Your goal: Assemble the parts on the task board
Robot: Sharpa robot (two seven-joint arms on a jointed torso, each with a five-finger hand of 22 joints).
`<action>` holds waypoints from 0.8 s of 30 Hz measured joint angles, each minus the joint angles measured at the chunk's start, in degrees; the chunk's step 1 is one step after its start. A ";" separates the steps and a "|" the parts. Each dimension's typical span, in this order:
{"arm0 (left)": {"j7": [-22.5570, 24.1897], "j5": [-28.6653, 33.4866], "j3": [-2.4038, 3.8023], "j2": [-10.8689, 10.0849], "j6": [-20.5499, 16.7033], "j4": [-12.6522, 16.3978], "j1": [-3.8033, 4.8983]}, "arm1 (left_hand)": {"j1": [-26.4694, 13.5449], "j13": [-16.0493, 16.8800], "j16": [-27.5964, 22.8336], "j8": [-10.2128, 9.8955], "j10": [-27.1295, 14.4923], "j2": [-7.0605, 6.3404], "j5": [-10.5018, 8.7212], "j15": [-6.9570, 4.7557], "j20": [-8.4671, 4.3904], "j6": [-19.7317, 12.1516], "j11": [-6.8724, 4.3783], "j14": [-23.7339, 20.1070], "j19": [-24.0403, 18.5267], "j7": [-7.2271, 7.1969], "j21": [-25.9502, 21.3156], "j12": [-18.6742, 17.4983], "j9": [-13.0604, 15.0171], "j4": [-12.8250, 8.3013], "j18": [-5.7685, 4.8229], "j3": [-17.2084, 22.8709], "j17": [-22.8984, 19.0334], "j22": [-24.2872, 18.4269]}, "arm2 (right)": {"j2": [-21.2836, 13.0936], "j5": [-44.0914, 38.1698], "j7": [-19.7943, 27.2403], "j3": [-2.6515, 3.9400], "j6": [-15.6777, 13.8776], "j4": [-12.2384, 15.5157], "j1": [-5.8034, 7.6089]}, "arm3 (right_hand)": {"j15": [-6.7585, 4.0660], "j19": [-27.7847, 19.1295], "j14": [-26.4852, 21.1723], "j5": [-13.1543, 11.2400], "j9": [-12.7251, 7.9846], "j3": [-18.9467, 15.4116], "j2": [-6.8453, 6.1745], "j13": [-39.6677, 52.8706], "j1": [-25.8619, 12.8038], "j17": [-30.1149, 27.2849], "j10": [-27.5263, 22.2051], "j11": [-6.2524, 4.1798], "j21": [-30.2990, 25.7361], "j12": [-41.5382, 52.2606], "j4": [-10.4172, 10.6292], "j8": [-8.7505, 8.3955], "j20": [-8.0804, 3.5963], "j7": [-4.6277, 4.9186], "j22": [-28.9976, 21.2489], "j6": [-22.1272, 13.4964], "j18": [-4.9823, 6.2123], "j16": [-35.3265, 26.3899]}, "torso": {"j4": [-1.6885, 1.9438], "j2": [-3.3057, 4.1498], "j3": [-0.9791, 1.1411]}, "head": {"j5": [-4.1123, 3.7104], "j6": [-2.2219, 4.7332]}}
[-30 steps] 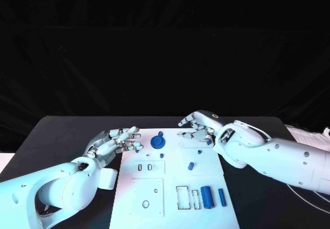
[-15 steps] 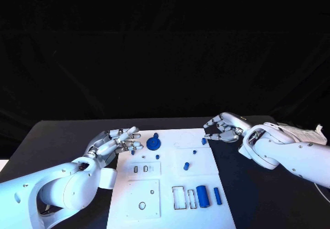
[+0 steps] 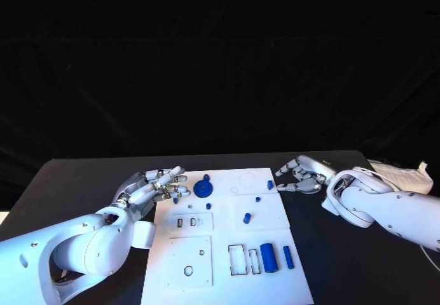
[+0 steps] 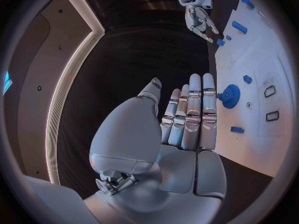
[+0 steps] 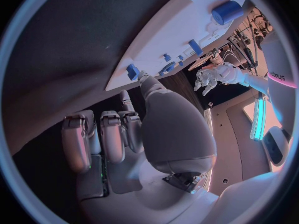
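Note:
The white task board (image 3: 215,260) lies mid-table with blue parts on it. A round blue toothed part (image 3: 203,189) stands near its far left corner, and a small blue piece (image 3: 271,185) sits at its far right edge. A blue cylinder (image 3: 269,257) and a blue bar (image 3: 287,256) lie near the front right. My left hand (image 3: 156,185) hovers at the board's left edge beside the toothed part (image 4: 229,95), fingers straight and empty. My right hand (image 3: 302,175) is over the black table just right of the board, fingers half curled, holding nothing; its thumb points toward the edge piece (image 5: 132,71).
More small blue pieces (image 3: 246,218) dot the board's middle, and empty outlined slots (image 3: 238,260) sit near the cylinder. White papers (image 3: 404,176) lie at the table's far right. Black table surrounds the board on both sides.
My right hand has moved from above the board's far right part out over the table to the right. The small blue piece stays at the board's edge. The left hand has not moved.

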 measured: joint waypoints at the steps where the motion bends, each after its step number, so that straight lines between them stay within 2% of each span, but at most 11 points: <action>1: 0.00 0.00 0.00 0.01 0.01 -0.01 -0.01 | 0.00 0.00 0.00 0.00 0.00 0.00 0.00 0.00 0.00 0.00 0.00 0.00 0.00 0.00 0.00 0.00 0.00 0.00 0.00 0.00 0.00 0.00 | 0.22 0.00 0.03 0.00 0.08 -0.29 -0.10 | 0.00 0.00 0.00 0.00 0.00 0.00 0.18 0.00 0.18 0.00 0.00 0.00 0.00 0.00 0.00 0.00 0.00 0.00 0.00 0.00 0.00 0.00 | 0.00 0.00 0.01 | 0.00 -0.08; 12: -0.02 0.03 -0.01 0.13 0.07 -0.11 -0.04 | 0.00 0.00 0.00 0.00 0.00 0.00 0.00 0.00 0.00 0.00 0.00 0.00 0.00 0.00 0.00 0.00 0.00 0.00 0.00 0.00 -0.01 0.01 | 2.16 -0.05 0.27 0.00 0.44 -2.40 -0.74 | 0.00 0.00 0.00 -0.32 0.00 0.10 0.91 0.05 0.91 -0.01 0.00 0.00 0.00 0.00 -0.41 0.00 0.00 0.00 -0.01 0.00 0.00 0.00 | 0.03 -0.02 -0.10 | 0.12 -0.20; 24: -0.05 0.04 -0.01 0.20 0.11 -0.15 -0.05 | 0.00 0.00 0.00 0.00 0.00 0.00 0.00 0.00 0.00 0.00 0.00 0.00 0.00 0.00 0.00 0.00 0.00 0.00 0.00 0.00 -0.01 0.01 | 3.87 0.05 0.17 0.00 0.96 -3.18 -0.78 | 0.00 0.00 0.00 -0.54 0.00 0.10 1.45 0.04 1.44 -0.02 0.00 0.00 0.23 0.00 -0.41 0.00 0.00 0.20 -0.01 0.20 0.00 0.00 | 0.03 -0.09 -0.14 | 0.31 -0.37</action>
